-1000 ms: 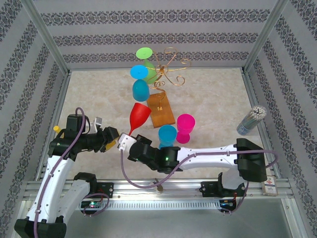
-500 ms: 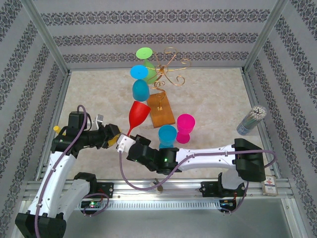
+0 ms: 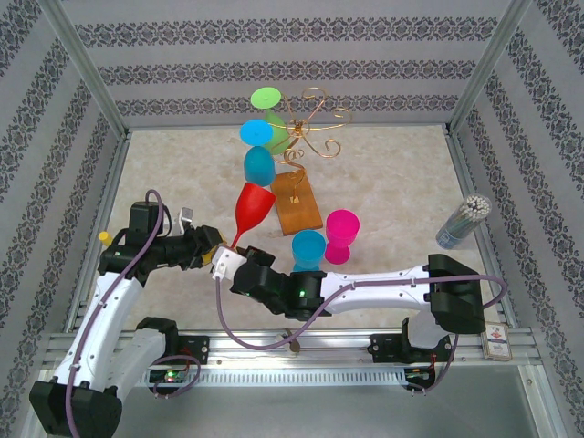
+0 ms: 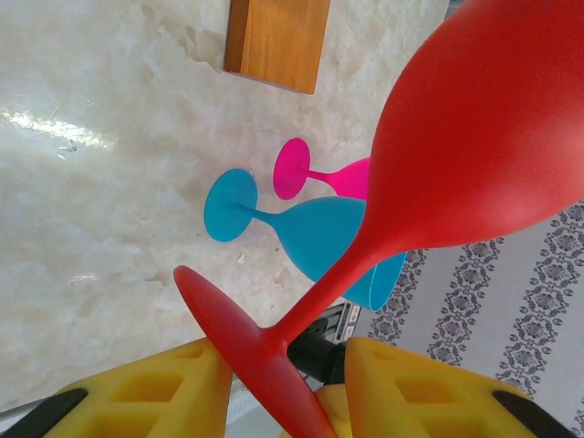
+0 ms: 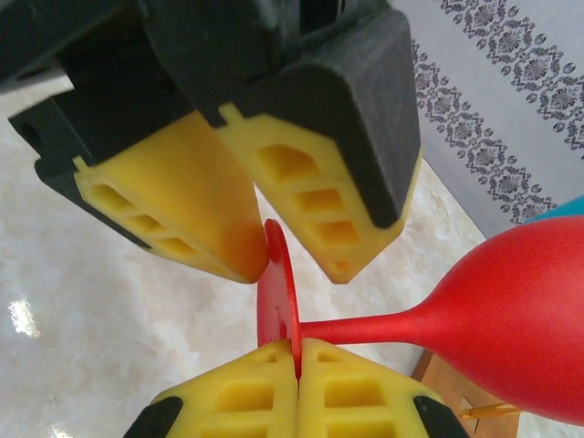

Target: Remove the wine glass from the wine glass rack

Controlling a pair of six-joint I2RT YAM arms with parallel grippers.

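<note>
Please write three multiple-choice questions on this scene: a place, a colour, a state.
1. Where is the pink glass? A hanging upside down; B upright on the table beside the blue glass; C lying on its side.
2. What colour is the glass in the right gripper? A green; B pink; C red.
3. The right gripper is: A shut on the foot of the red glass; B wide open; C shut on nothing.
Key: 1 B, it stands there; 2 C, its bowl is red; 3 A, fingers pinch the rim.

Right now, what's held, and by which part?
Right end effector pinches the red wine glass by its foot rim; left end effector straddles the foot, not visibly clamped.
</note>
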